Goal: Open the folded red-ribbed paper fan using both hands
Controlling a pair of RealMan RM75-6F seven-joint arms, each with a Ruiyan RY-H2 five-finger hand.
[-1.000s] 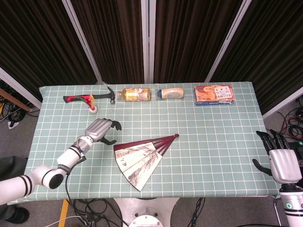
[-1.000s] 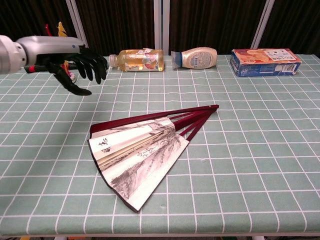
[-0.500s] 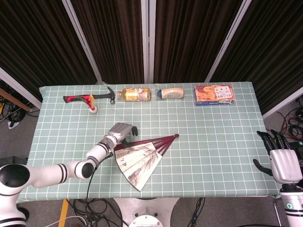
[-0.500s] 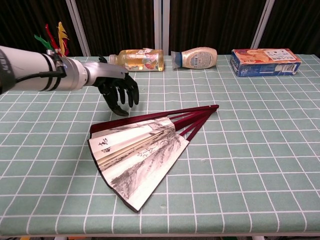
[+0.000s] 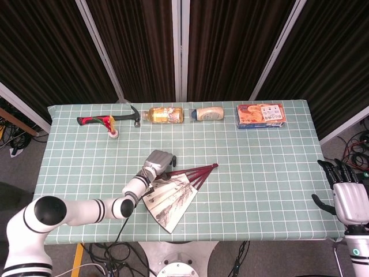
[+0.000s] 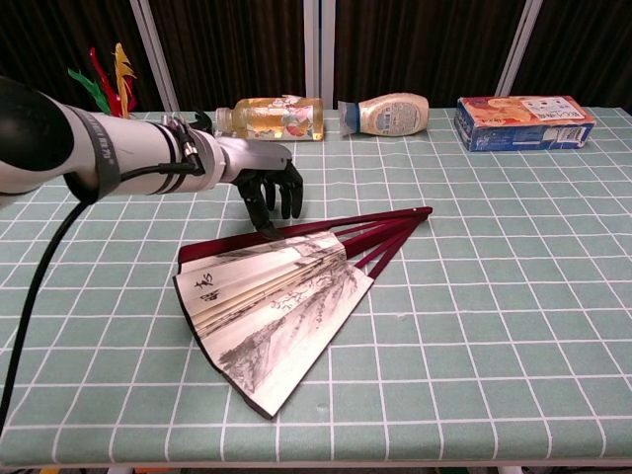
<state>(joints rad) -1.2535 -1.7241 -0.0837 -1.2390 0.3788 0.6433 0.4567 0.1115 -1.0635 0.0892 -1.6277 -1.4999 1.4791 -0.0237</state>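
The red-ribbed paper fan lies partly spread on the green checked table, its ribs meeting at a pivot toward the right. My left hand hovers over the fan's upper red guard rib, fingers apart and pointing down; its dark fingertips reach the rib, though contact is unclear. It holds nothing. My right hand stays off the table's right front corner, fingers spread and empty, seen only in the head view.
Along the far edge lie a hammer, a juice bottle, a white bottle and an orange-blue box. A colourful feathered shuttlecock sits near the hammer. Black curtains stand behind.
My left hand has swept rightward across the table from the left side to just above the fan's upper rib. The fan and my right hand have stayed put.
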